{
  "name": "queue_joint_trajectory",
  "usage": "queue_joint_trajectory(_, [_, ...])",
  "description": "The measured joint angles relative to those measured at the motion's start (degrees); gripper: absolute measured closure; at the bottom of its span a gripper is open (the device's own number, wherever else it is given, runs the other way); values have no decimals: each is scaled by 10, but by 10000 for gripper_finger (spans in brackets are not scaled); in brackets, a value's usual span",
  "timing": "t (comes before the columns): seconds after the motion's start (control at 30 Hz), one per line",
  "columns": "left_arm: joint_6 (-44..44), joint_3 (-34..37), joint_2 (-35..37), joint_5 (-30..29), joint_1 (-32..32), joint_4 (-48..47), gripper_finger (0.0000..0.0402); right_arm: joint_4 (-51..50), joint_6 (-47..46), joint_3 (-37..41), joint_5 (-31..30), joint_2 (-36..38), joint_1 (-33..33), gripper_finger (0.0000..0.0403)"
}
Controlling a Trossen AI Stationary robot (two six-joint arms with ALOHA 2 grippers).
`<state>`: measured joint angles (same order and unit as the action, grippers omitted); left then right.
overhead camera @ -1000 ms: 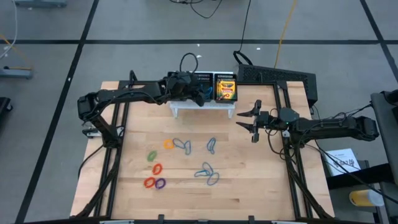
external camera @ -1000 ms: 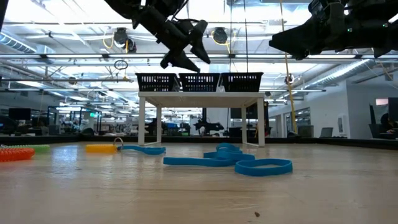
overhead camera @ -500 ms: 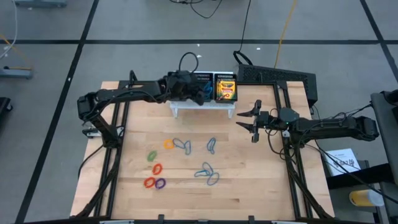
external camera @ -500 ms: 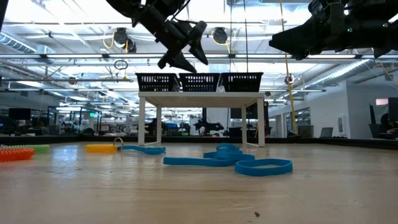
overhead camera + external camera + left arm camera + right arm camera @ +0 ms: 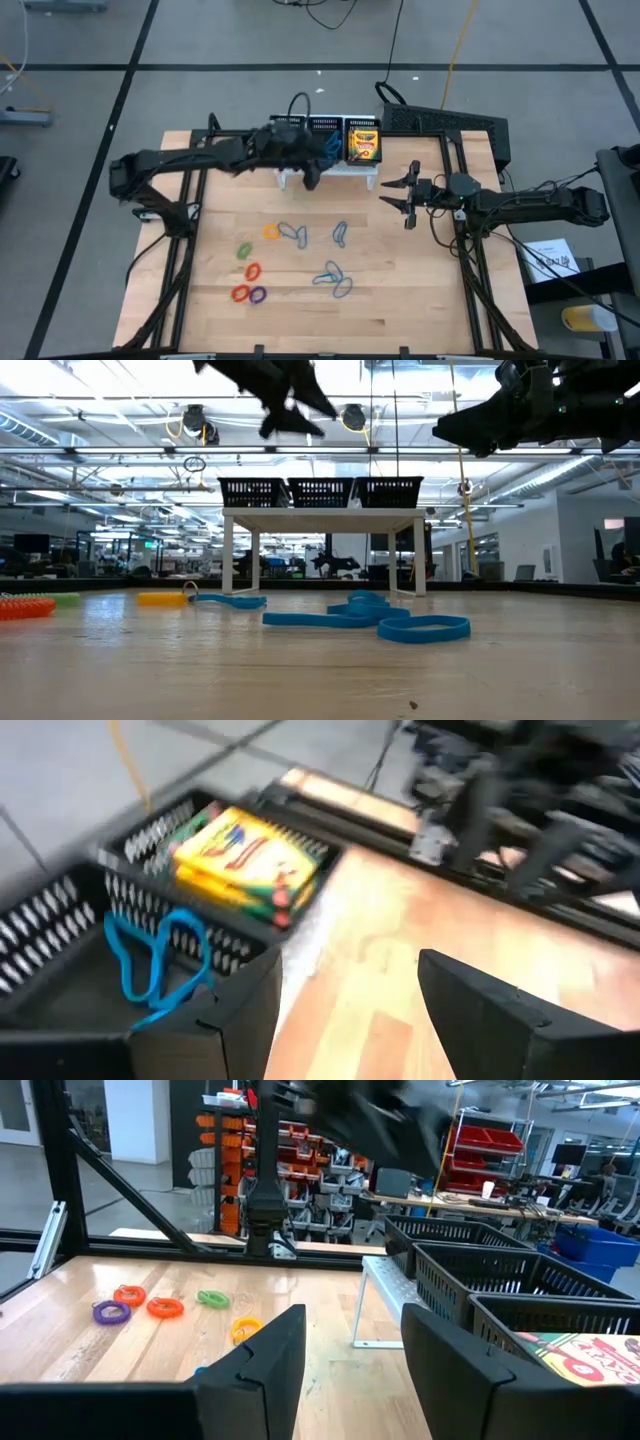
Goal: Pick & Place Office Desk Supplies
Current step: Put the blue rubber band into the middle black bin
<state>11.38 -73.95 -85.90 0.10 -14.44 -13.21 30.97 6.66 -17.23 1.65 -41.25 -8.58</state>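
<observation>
While left claw (image 5: 311,178) hangs released beside organiser (image 5: 330,135), right claw (image 5: 404,195) waits released, blue loop (image 5: 150,955) in middle compartment

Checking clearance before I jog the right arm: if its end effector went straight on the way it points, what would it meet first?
Probably the left arm. The right end effector, open and empty, points across the table toward it, though depth is unclear.
</observation>
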Motion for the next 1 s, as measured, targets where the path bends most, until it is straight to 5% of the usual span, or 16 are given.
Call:
queue_joint_trajectory(0.17, [-57, 38, 68, -107, 72, 21, 158, 1, -3, 0, 2, 0, 1, 248])
queue_joint_trajectory(0.33, [-77, 124, 136, -151, 122, 101, 158, 8, -30, 0, 14, -3, 1, 248])
queue_joint_trajectory(0.5, [-65, 243, 206, -158, 139, 212, 158, 34, -30, 0, 44, -28, 41, 248])
queue_joint_trajectory(0.67, [-53, 337, 279, -157, 147, 270, 158, 73, -26, -13, 3, -84, 132, 248])
queue_joint_trajectory(1.0, [-24, 412, 336, -157, 151, 325, 158, -42, -43, -175, -79, -281, 279, 248])
